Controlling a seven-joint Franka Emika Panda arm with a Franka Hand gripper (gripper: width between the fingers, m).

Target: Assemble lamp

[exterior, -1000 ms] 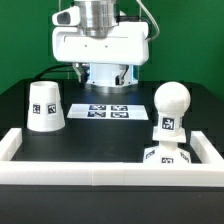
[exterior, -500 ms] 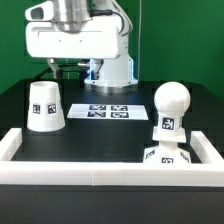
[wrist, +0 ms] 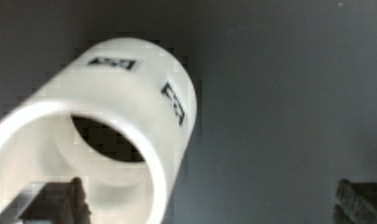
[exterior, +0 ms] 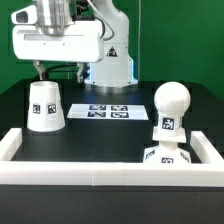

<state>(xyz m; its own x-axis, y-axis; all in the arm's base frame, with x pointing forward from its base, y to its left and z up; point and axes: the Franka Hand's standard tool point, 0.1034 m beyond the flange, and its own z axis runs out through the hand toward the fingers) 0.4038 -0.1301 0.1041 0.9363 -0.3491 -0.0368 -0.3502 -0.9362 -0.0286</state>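
The white cup-like shade (exterior: 45, 106) stands wide end down on the black table at the exterior view's left. My gripper (exterior: 60, 74) hangs just above it, open and empty. In the wrist view the shade (wrist: 114, 120) shows with its open top, and one fingertip (wrist: 62, 200) lies over its rim while the other is far off to the side; the gripper (wrist: 211, 205) holds nothing. The ball-topped bulb (exterior: 170, 112) stands upright on the flat square base (exterior: 160, 157) at the exterior view's right, the base partly hidden behind the rail.
The marker board (exterior: 108, 111) lies flat in the middle of the table. A white rail frame (exterior: 100, 172) runs along the front and both sides. The arm's white pedestal (exterior: 112, 65) stands behind the marker board.
My gripper has moved steadily toward the exterior view's left, from above the marker board to above the shade. The shade, bulb and base have not moved.
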